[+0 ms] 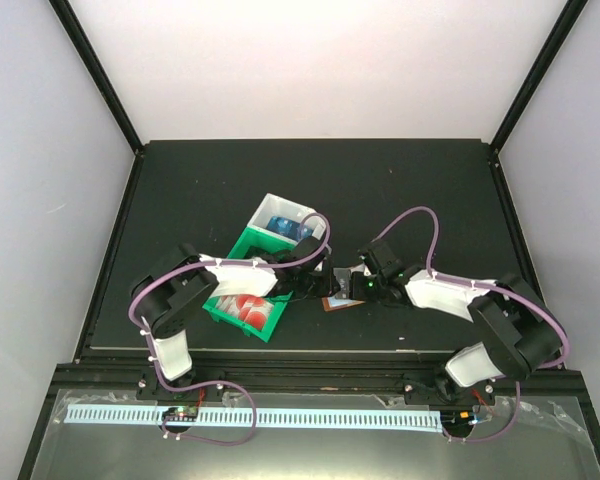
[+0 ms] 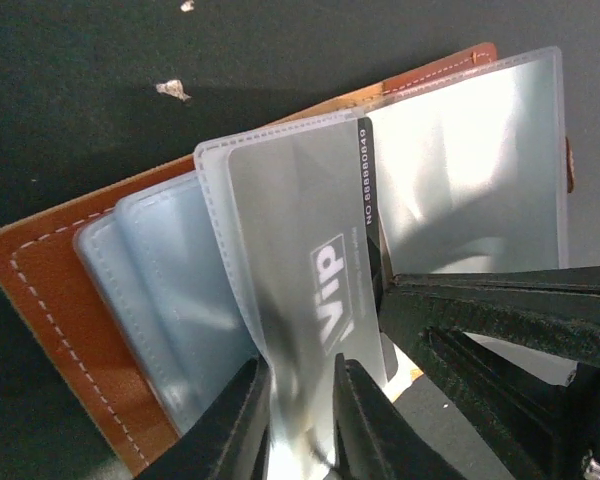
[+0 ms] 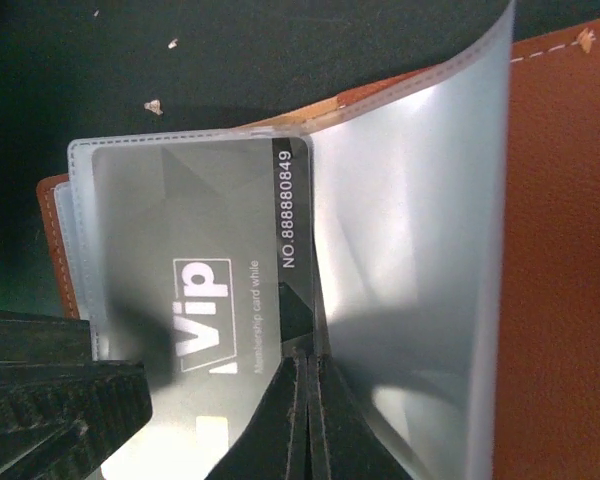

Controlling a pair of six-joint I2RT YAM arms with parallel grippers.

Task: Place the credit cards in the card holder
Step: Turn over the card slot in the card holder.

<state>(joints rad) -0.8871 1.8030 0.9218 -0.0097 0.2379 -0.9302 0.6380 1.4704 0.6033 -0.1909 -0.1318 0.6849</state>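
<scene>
The brown card holder (image 1: 338,300) lies open between the two arms, its clear pockets fanned out over the leather (image 2: 70,300). A grey credit card (image 2: 310,230) marked "Vip" sits inside one clear pocket, with its numbered edge showing. My left gripper (image 2: 300,375) is closing around the near end of that pocket and card, one finger on each side. My right gripper (image 3: 310,358) is shut, its tips pinching the edge of the neighbouring clear pocket leaf (image 3: 420,250), which stands lifted beside the card (image 3: 180,220).
A green-and-white tray (image 1: 242,245) stands just left of the card holder, under the left arm. It holds red-and-white cards (image 1: 248,308) at its near end and blue cards (image 1: 280,228) at its far end. Small pale crumbs (image 2: 172,90) lie on the dark mat.
</scene>
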